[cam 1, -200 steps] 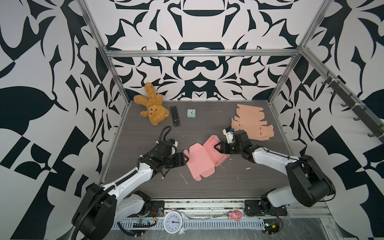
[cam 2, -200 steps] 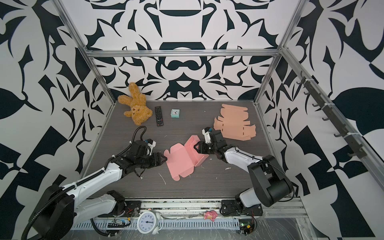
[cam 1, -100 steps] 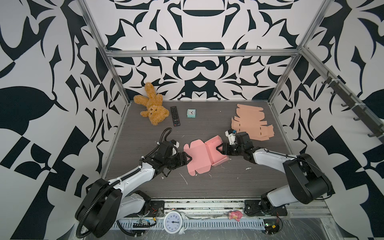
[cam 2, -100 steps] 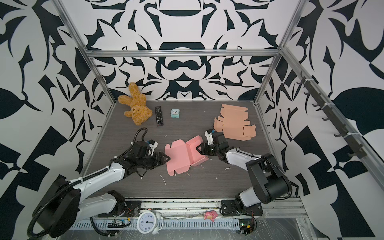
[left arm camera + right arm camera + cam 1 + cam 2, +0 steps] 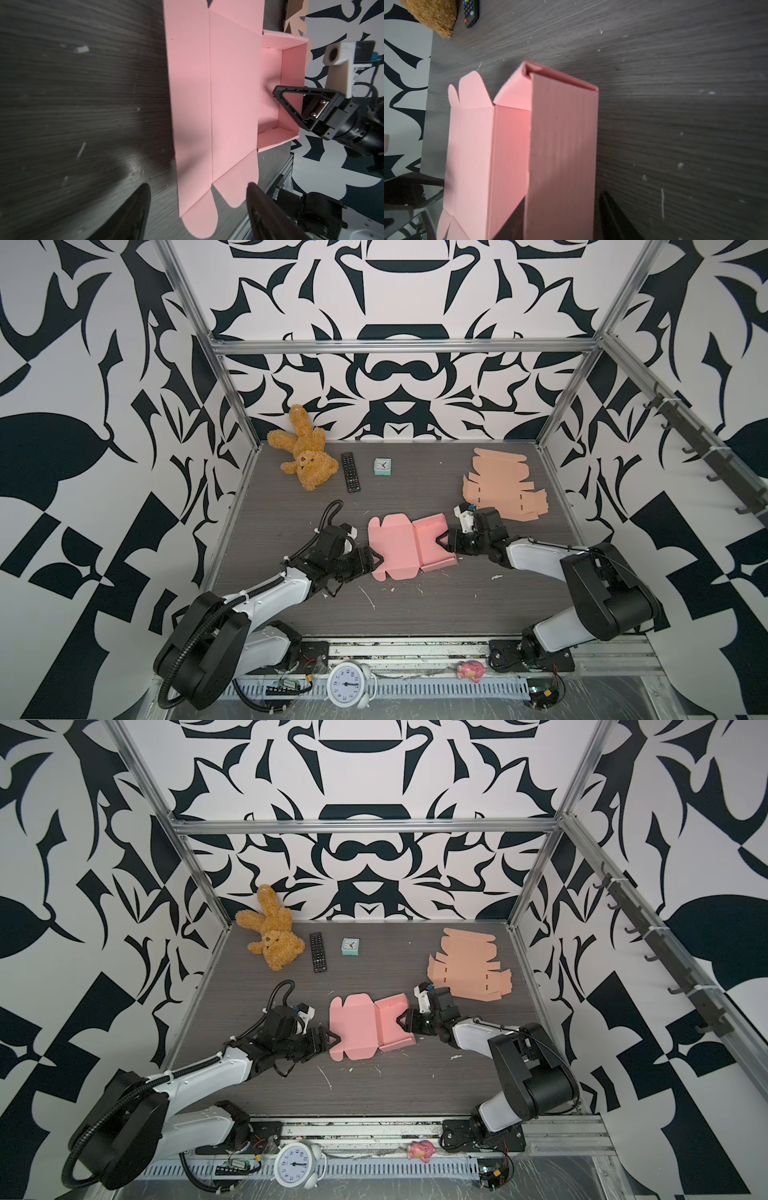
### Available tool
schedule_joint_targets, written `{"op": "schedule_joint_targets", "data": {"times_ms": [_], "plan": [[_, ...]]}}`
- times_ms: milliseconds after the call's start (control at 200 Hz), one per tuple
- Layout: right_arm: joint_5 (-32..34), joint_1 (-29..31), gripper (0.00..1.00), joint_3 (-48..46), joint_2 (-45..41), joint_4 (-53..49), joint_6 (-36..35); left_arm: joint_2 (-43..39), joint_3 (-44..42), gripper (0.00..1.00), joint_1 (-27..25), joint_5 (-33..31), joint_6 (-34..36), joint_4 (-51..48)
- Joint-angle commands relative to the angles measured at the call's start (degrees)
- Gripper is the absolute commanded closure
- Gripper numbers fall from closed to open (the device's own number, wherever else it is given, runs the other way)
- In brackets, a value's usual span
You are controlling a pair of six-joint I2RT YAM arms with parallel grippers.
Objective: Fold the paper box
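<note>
Pink box point(image 5: 409, 547) sits btw grippers: L gripper point(image 5: 375, 562) at lid edge, fingers apart; R gripper point(image 5: 441, 540) straddles its upright wall, clamp unclear. Matte creased card, rounded tabs.

Dark wood-grain table point(image 5: 457, 605) with pink box point(image 5: 399, 547), tan cutout point(image 5: 498, 489), teddy point(image 5: 305, 456), remote point(image 5: 350, 471), clock point(image 5: 382, 467).

Both top views are bright, evenly lit from overhead and sharp throughout, with wide-angle bowing at the corners and only soft, short shadows under the arms on the table point(image 5: 457, 605). Left wrist view is dimmer: table grain is motion-smeared with a pale sheen patch, a broad soft shadow lies over the pink box point(image 5: 230, 87), and the left gripper point(image 5: 198, 184) fingers point(image 5: 135, 216) are defocused black shapes. Right wrist view: grain smears toward the edges, nearest box wall is soft, reddish glow inside the fold.
</note>
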Motion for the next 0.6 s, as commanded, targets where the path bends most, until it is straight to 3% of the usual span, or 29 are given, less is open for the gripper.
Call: {"op": "schedule_joint_targets", "data": {"times_ms": [0, 285, 595], "plan": [[-0.9, -0.3, 0.47, -0.5, 0.3, 2.2, 0.1, 2.2, -0.8, 0.25, 0.3, 2.3, -2.9, 5.8], [-1.2, -0.5, 0.47, -0.5, 0.9, 2.4, -0.2, 5.8, -1.4, 0.3, 0.3, 4.5, -6.6, 12.6], [-1.6, -0.5, 0.45, -0.7, 0.9, 2.7, -0.1, 5.4, -0.4, 0.56, 0.2, 4.4, -6.7, 12.6]]}}
